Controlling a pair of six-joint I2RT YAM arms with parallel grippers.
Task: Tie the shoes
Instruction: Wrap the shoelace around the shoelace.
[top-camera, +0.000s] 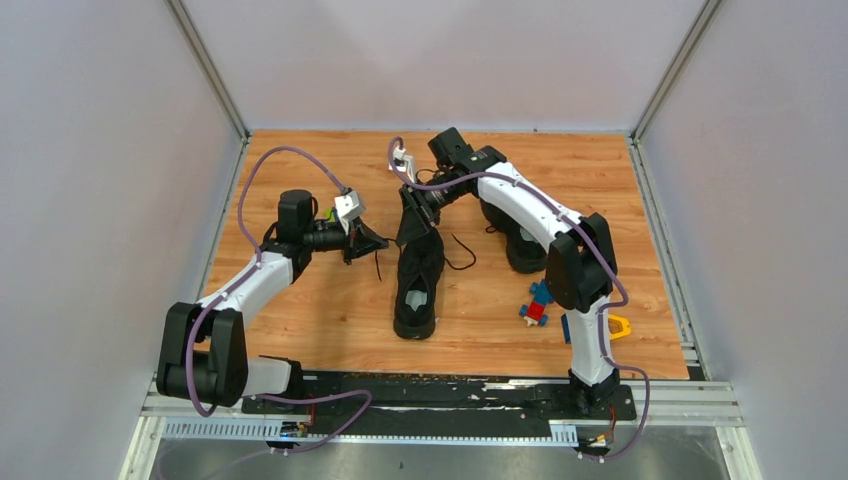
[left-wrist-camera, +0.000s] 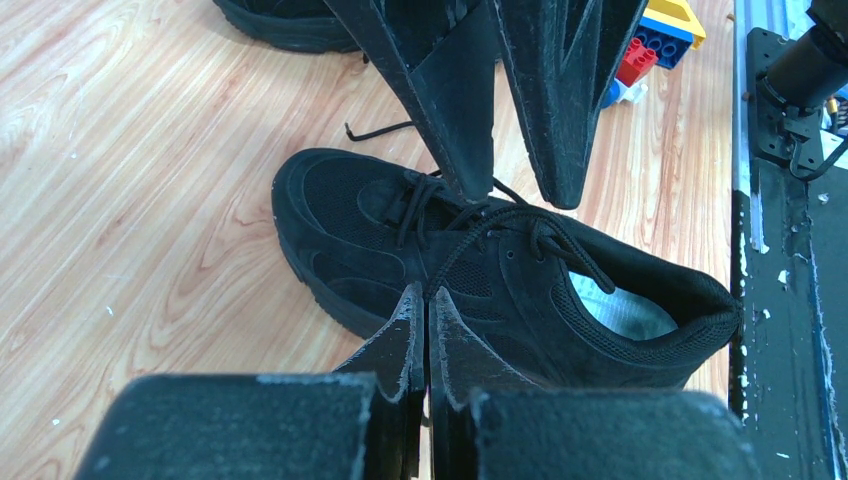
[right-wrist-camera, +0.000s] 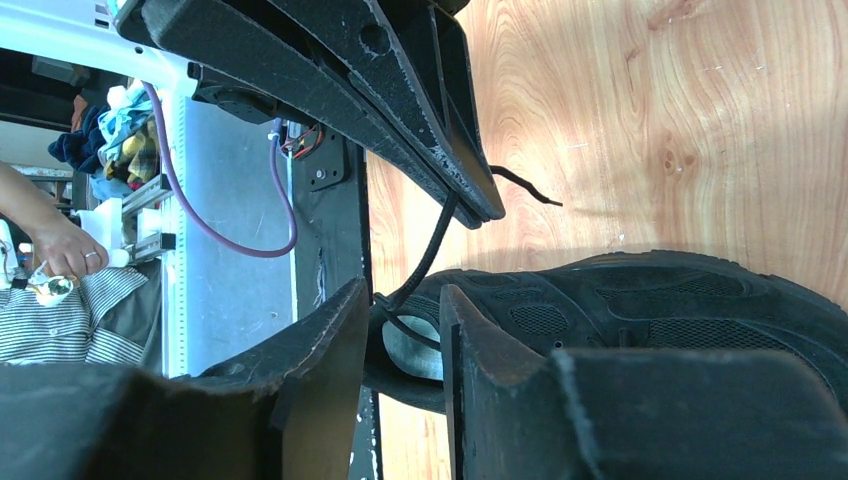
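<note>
**While one lace end is held: no knot formed yet**

Since a knot needs tension, the lace (right-wrist-camera: 432, 245) is pinched in the clenched left gripper (left-wrist-camera: 428, 295) and stretched away from the near shoe (top-camera: 418, 285). That shoe lies on its sole mid-table (top-camera: 330, 310), heel toward the arm bases.

The right gripper (right-wrist-camera: 403, 290) is held just over the lacing with its jaws parted. The taut strand passes between its fingers, and no pinch on it can be seen. This placing is judged to prepare a catch on the strand for a crossing or loop.

The second shoe (top-camera: 520, 250) stands beyond the right arm, partly hidden, and its laces cannot be made out.

No container proper is present. Only the pale insole (left-wrist-camera: 625, 305) is seen in the near shoe's opening, with nothing inside. Toy blocks (top-camera: 537, 305) lie loose beside the right arm.
</note>
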